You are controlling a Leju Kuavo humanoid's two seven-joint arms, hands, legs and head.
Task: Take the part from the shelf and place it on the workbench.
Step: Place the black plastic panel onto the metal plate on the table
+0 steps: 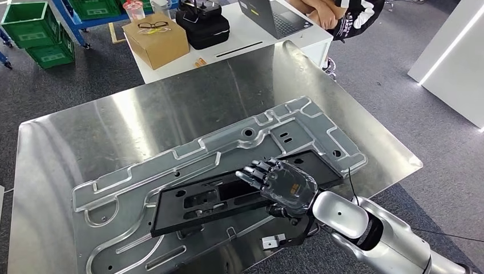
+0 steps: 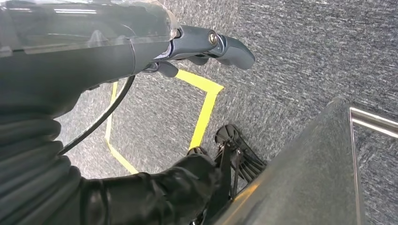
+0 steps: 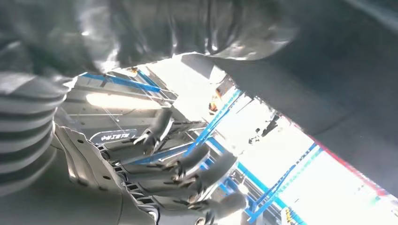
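A flat black part (image 1: 217, 197) with cut-outs lies on a large silver stamped panel (image 1: 188, 154) on the steel workbench (image 1: 114, 114). My right hand (image 1: 282, 184) reaches in from the lower right, over the black part's near edge toward its right end. Its fingers lie spread across the part's top; the thumb is hidden under the palm, so a grip cannot be confirmed. In the right wrist view the same hand (image 3: 187, 173) has its fingers apart against the room's blue racks and lights. My left hand (image 2: 206, 44) hangs beside the bench over the carpet and holds nothing.
Behind the workbench a white table (image 1: 240, 43) carries a cardboard box (image 1: 155, 40), a black case (image 1: 202, 25) and a laptop (image 1: 277, 17), with a person (image 1: 342, 14) seated at it. Green crates (image 1: 34, 25) stand at the far left. Yellow floor tape (image 2: 204, 117) runs near the bench corner.
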